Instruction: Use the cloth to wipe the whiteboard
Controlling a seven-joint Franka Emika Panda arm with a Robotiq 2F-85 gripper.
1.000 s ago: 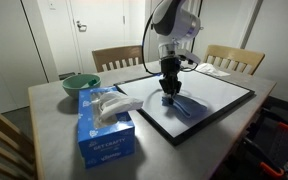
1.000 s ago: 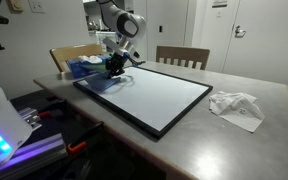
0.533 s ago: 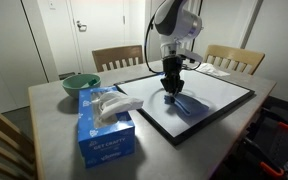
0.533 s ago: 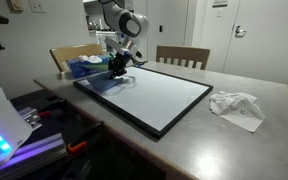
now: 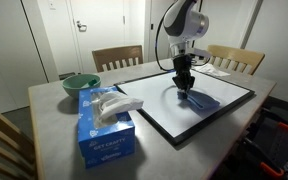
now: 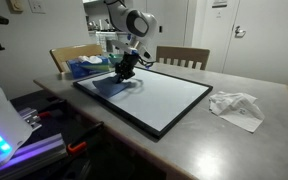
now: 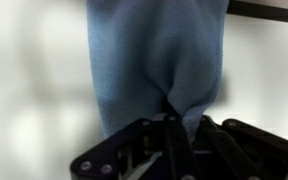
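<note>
Exterior view: whiteboard (image 5: 149, 101) on grey table (image 5: 56, 128)

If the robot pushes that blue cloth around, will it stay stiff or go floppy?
Probably floppy: in the wrist view the blue cloth bunches into folds where the hand pinches it. It likely drags along rather than sliding stiffly, since it lies draped flat on the whiteboard. It looks thin, so probably light.

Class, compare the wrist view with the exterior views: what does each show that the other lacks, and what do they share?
Wrist view only: folds of the blue cloth bunched where the black pincer clamps it. Exterior views only: a blue tissue box, green bowl, crumpled white paper, grey table, wooden chairs. Shared: cloth, pincer and black-framed whiteboard.
</note>
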